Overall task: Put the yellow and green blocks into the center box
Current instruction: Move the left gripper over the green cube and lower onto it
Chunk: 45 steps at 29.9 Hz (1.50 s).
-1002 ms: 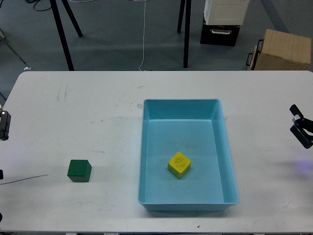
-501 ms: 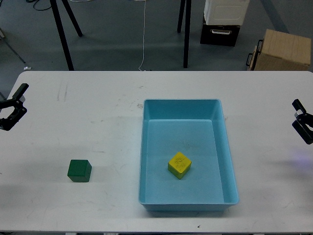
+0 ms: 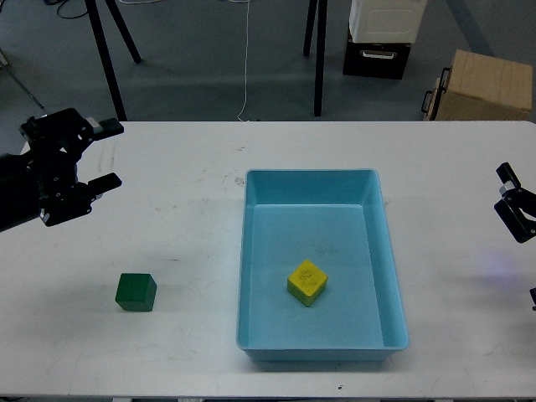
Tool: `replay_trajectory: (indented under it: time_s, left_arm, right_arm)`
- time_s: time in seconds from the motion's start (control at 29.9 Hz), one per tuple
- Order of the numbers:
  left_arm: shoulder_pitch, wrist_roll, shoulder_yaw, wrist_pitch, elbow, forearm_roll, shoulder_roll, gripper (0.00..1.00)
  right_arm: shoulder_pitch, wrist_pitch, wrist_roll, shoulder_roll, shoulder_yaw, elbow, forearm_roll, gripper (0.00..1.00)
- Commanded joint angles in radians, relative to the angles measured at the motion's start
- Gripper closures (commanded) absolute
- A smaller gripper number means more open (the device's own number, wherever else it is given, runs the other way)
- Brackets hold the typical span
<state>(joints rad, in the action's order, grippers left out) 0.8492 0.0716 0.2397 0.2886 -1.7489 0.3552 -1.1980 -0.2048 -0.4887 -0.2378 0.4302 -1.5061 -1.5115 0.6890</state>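
Note:
A green block [image 3: 136, 291] sits on the white table [image 3: 167, 218] at the left front. A yellow block [image 3: 306, 281] lies inside the light blue box [image 3: 394, 276] at the table's middle. My left gripper [image 3: 106, 153] is open and empty, up and to the left of the green block, well apart from it. My right gripper [image 3: 512, 201] shows only partly at the right edge, far from the box, and appears open and empty.
Beyond the table's far edge stand black stand legs [image 3: 113, 59], a white and black case [image 3: 381, 38] and a cardboard box [image 3: 483, 85] on the floor. A thin cable [image 3: 246, 59] hangs down behind the table.
My left arm has come in from the left edge, moving up and to the right over the table. The right gripper has shifted slightly. The blocks and the box have not moved.

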Motion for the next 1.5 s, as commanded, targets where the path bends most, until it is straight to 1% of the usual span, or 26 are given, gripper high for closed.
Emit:
replay_trajectory:
  time_s: [0.0, 0.07, 0.17, 0.33, 0.4, 0.47, 0.53, 0.67, 0.77, 0.9, 0.97, 1.14, 1.3, 1.47]
  left_arm:
    - [0.198, -0.048, -0.245, -0.002, 0.026, 0.024, 0.051, 0.0]
    - [0.307, -0.068, -0.357, 0.001, 0.052, 0.03, 0.075, 0.0]
    - [0.5, -0.081, -0.558, 0.006, 0.08, 0.03, 0.135, 0.0]
    - [0.833, -0.095, -1.004, 0.003, 0.077, 0.069, 0.287, 0.0]
    - [0.947, -0.092, -1.135, 0.004, 0.072, 0.119, 0.34, 0.0]
    - [1.046, -0.088, -1.229, 0.006, 0.065, 0.134, 0.389, 0.0]
    - [1.106, -0.09, -1.301, 0.007, 0.062, 0.139, 0.441, 0.0]
    - [1.119, -0.093, -1.399, 0.004, 0.062, 0.162, 0.535, 0.0]
    - [1.113, -0.09, -1.416, 0.003, 0.063, 0.176, 0.574, 0.0]
    - [1.096, -0.079, -1.41, 0.003, 0.06, 0.176, 0.586, 0.0]
    - [1.087, -0.081, -1.41, 0.0, 0.065, 0.176, 0.601, 0.0]
    - [1.004, -0.079, -1.399, 0.007, 0.14, 0.176, 0.601, 0.0]
    - [0.904, -0.082, -1.326, 0.009, 0.18, 0.176, 0.594, 0.0]
    - [0.88, -0.081, -1.32, 0.009, 0.186, 0.174, 0.594, 0.0]
  right_arm:
    - [-0.007, 0.0, 0.0, -0.016, -0.013, 0.001, 0.0, 0.0]
    - [-0.016, 0.0, 0.0, -0.022, -0.019, 0.001, 0.0, 0.0]
    - [-0.047, 0.0, 0.0, -0.04, -0.023, -0.001, 0.0, 0.0]
    - [-0.093, 0.0, 0.0, -0.091, -0.068, 0.01, 0.0, 0.0]
    - [-0.122, 0.0, 0.0, -0.103, -0.094, 0.016, 0.0, 0.0]
    - [-0.156, 0.0, 0.0, -0.116, -0.129, 0.028, 0.0, 0.0]
    - [-0.179, 0.0, 0.0, -0.137, -0.152, 0.045, 0.0, 0.0]
    - [-0.197, 0.0, 0.0, -0.149, -0.166, 0.066, 0.0, 0.0]
    - [-0.2, 0.0, 0.0, -0.149, -0.169, 0.066, 0.0, 0.0]
    - [-0.2, 0.0, 0.0, -0.149, -0.171, 0.066, 0.0, 0.0]
    - [-0.2, 0.0, 0.0, -0.149, -0.171, 0.065, 0.0, 0.0]
    - [-0.2, 0.0, 0.0, -0.149, -0.171, 0.065, 0.0, 0.0]
    - [-0.206, 0.0, 0.0, -0.149, -0.177, 0.066, 0.0, 0.0]
    - [-0.206, 0.0, -0.002, -0.149, -0.177, 0.074, 0.0, 0.0]
